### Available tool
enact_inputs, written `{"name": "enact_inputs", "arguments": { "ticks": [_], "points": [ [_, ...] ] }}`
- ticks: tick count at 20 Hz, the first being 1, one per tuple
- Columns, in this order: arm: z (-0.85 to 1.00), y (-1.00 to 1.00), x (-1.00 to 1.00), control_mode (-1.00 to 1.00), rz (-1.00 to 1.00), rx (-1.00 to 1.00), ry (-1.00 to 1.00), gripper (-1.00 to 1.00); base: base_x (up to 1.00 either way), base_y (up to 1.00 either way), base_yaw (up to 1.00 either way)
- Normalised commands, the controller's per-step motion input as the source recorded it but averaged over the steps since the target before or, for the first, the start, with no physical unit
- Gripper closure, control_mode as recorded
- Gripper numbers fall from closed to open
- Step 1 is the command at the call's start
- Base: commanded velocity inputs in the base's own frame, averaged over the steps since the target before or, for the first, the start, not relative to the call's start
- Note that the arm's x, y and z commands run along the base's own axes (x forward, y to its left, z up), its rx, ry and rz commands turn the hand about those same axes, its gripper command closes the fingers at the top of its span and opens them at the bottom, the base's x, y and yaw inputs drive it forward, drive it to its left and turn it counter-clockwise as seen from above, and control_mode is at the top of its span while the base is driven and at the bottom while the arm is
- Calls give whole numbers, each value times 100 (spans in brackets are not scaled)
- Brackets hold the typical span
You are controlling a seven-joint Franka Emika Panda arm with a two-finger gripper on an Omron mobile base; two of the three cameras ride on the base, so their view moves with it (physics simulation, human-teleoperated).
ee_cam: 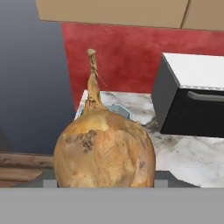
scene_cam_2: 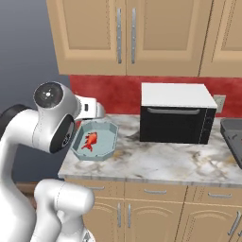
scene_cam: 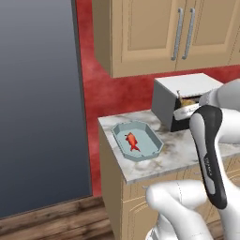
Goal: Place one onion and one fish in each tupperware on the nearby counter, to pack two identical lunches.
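Yellow-brown onion (ee_cam: 105, 146) sits clamped in the end effector (ee_cam: 105, 183).

The big yellow-brown papery onion (ee_cam: 104, 148) hides most of the pale blue-grey octagonal tray (ee_cam: 117, 109). A dark grey tray (scene_cam_2: 232, 139) is cut off at the right edge.

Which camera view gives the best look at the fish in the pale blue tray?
The left base view: the fish lies unobstructed in the tray. The right base view shows it too, beside the arm. In the hand view the onion hides it.
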Motion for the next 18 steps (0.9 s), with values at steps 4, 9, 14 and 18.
{"name": "enact_inputs", "arguments": {
  "ticks": [4,9,14,18],
  "points": [
    [-71,13,26,-100,0,-4,5,100,0,0,0],
    [-74,11,52,-100,0,-2,15,100,0,0,0],
    [-55,8,65,-100,0,0,20,100,0,0,0],
    [-42,1,71,-100,0,0,22,100,0,0,0]
  ]
}}
